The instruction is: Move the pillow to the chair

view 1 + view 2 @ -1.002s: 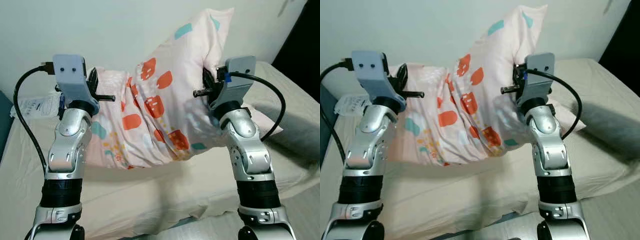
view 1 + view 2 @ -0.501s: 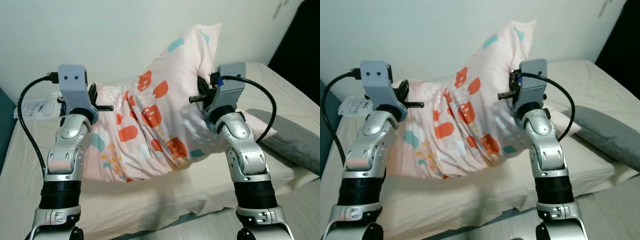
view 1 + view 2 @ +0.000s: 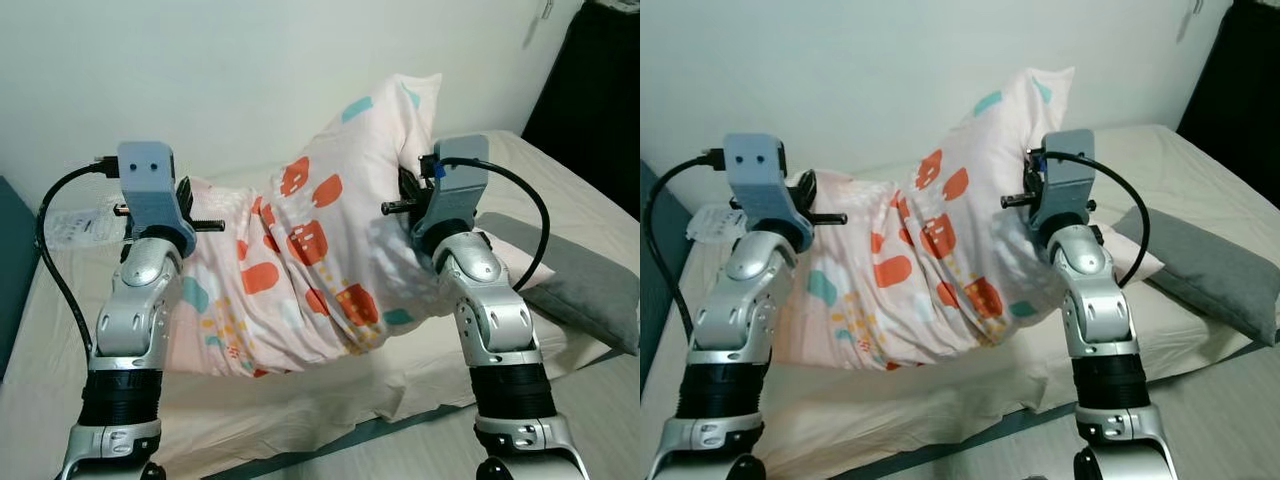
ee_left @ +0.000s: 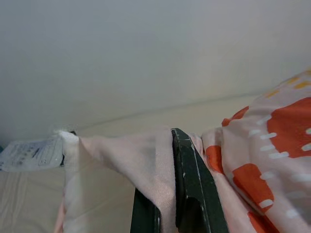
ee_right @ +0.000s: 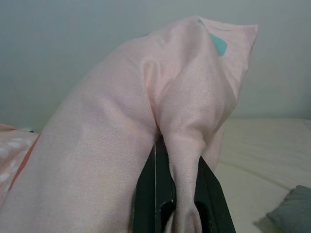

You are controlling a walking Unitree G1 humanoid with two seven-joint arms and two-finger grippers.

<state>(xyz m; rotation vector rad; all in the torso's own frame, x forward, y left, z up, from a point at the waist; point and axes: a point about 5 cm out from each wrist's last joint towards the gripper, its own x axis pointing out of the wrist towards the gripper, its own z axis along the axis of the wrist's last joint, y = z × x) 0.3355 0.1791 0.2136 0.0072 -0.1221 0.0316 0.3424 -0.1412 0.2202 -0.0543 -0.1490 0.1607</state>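
Pillow (image 3: 310,260) hangs above the bed (image 3: 560,190), betw 2 arms. Left gripper (image 4: 167,204) and right gripper (image 5: 177,204) each pinch just a fold of cover. Risk: thin fabric slips out w/ any swing, pillow drops.

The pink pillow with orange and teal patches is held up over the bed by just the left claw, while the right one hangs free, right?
Not quite: both claws grip it. The right wrist view shows the right claw pinching a fold of the pink pillow with orange and teal patches, and the left claw pinches another; it does hang above the bed.
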